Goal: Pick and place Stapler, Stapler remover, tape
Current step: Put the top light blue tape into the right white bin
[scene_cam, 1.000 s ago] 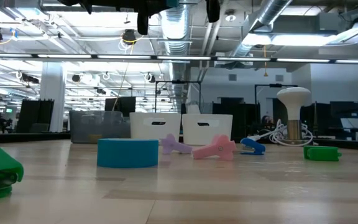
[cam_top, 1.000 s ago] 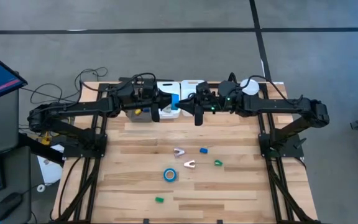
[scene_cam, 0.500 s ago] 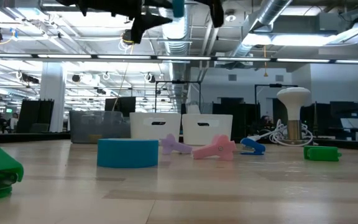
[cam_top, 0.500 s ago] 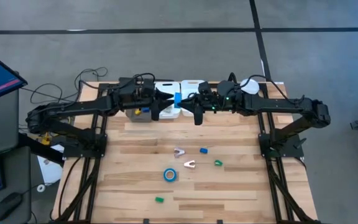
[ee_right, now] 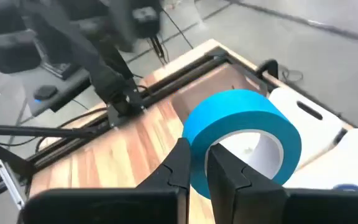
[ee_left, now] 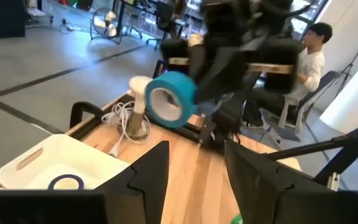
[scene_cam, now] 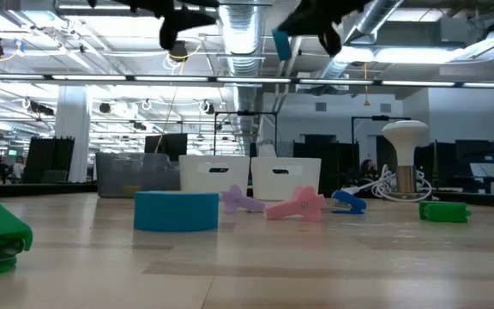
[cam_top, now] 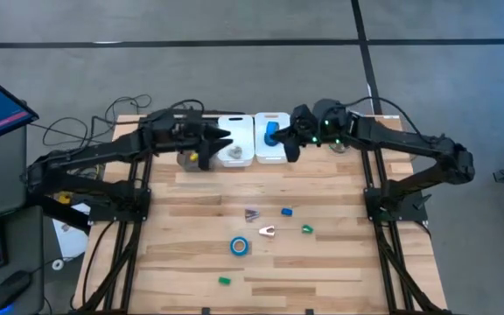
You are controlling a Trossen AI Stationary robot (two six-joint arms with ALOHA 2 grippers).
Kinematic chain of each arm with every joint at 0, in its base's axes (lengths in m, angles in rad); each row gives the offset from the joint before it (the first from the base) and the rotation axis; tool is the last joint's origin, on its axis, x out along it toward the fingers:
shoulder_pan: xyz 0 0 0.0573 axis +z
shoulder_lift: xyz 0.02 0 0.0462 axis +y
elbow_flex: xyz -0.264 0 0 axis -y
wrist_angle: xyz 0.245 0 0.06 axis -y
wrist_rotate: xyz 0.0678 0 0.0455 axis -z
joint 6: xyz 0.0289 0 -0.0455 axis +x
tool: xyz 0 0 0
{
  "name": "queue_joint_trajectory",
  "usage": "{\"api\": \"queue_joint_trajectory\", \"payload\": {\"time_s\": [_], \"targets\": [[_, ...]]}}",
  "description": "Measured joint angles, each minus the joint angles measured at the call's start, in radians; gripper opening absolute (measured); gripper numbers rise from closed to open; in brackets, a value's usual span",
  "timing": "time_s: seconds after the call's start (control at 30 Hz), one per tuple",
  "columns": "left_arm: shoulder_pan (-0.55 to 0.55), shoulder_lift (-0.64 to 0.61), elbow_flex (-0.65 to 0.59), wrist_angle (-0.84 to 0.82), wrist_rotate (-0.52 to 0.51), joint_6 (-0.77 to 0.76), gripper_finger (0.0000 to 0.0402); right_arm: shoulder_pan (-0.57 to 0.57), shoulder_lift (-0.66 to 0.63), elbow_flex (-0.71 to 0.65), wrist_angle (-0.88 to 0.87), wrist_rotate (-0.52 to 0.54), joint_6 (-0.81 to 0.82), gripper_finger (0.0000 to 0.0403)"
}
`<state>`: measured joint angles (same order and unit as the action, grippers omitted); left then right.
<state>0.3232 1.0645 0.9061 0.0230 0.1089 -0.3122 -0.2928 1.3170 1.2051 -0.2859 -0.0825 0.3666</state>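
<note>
Tape roll (ee_right: 244, 140) pinched through its wall by the right gripper (ee_right: 197, 171), above the white bins (cam_top: 246, 140) at upper centre of the high view. Best lowered squarely over one bin before release. Left gripper (ee_left: 194, 165) spread, empty, near upper left.

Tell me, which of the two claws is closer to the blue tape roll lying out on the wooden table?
Neither clearly: both hang at the table's far edge, well back from the tape roll. The left gripper hangs over the bins, fingers open; the right gripper, over the right-hand white bin, holds another blue roll.
</note>
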Motion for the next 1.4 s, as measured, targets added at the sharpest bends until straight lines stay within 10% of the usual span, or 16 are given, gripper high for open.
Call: {"api": "queue_joint_trajectory", "payload": {"time_s": [0.73,1.4], "targets": [[-0.001,-0.217,0.001,-0.069,0.001,-0.007,0.0126,-0.188,0.412,0.001,-0.041,-0.008,-0.002,0.0019],[-0.001,-0.212,0.001,-0.068,0.0,-0.007,0.0126,-0.194,0.501,0.002,-0.116,0.06,-0.002,0.0027]]}}
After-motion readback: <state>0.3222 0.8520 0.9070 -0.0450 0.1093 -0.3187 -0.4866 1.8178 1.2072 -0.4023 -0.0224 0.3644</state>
